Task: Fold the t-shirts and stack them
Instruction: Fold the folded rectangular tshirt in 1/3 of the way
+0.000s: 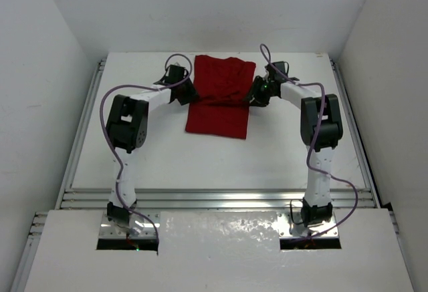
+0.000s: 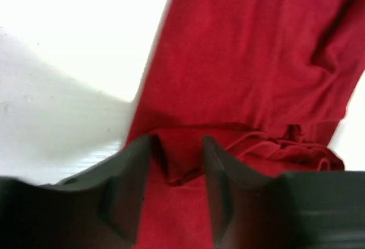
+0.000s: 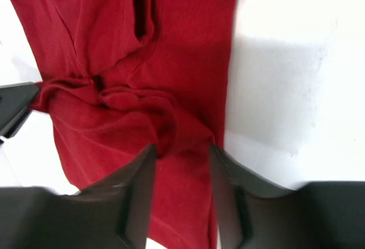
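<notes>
The dark red t-shirt (image 1: 221, 98) lies at the back middle of the white table (image 1: 294, 152), folded narrow, with a bunched crease across its middle. My left gripper (image 1: 188, 92) is at the shirt's left edge and my right gripper (image 1: 253, 97) at its right edge, both at the crease. In the left wrist view the left gripper (image 2: 177, 142) is open, its fingers straddling a raised fold of the shirt (image 2: 245, 61). In the right wrist view the right gripper (image 3: 182, 149) is open over the bunched cloth (image 3: 188, 44) at the shirt's edge.
Metal rails (image 1: 214, 198) run along the table's near edge and both sides. White walls close in the table at the back, left and right. A dark part of the left gripper (image 3: 14, 103) shows at the left of the right wrist view.
</notes>
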Action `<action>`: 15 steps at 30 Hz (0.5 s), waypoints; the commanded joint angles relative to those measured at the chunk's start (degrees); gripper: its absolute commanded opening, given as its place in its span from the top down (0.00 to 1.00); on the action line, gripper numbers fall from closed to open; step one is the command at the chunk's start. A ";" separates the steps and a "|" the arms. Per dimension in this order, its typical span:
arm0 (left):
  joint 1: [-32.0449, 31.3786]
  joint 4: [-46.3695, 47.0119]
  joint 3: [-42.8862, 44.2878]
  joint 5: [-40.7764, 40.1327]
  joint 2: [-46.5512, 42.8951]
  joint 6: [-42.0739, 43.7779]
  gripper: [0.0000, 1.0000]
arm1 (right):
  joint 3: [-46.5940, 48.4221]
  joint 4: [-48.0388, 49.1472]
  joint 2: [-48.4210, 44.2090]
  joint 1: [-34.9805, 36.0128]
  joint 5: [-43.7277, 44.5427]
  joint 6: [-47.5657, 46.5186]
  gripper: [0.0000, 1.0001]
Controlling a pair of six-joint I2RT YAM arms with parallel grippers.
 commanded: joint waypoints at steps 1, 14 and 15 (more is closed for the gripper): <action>1.19 3.22 2.70 0.36 -0.41 -0.13 0.57 | 4.19 2.77 1.21 -1.26 -2.09 0.51 0.54; -0.83 6.22 -16.71 -12.20 -23.51 2.24 0.01 | -7.64 11.97 -12.23 0.23 -8.84 -2.39 0.61; -2.14 5.78 -18.55 -11.86 -24.84 2.07 0.03 | -9.84 13.64 -13.11 0.93 -9.12 -3.09 0.86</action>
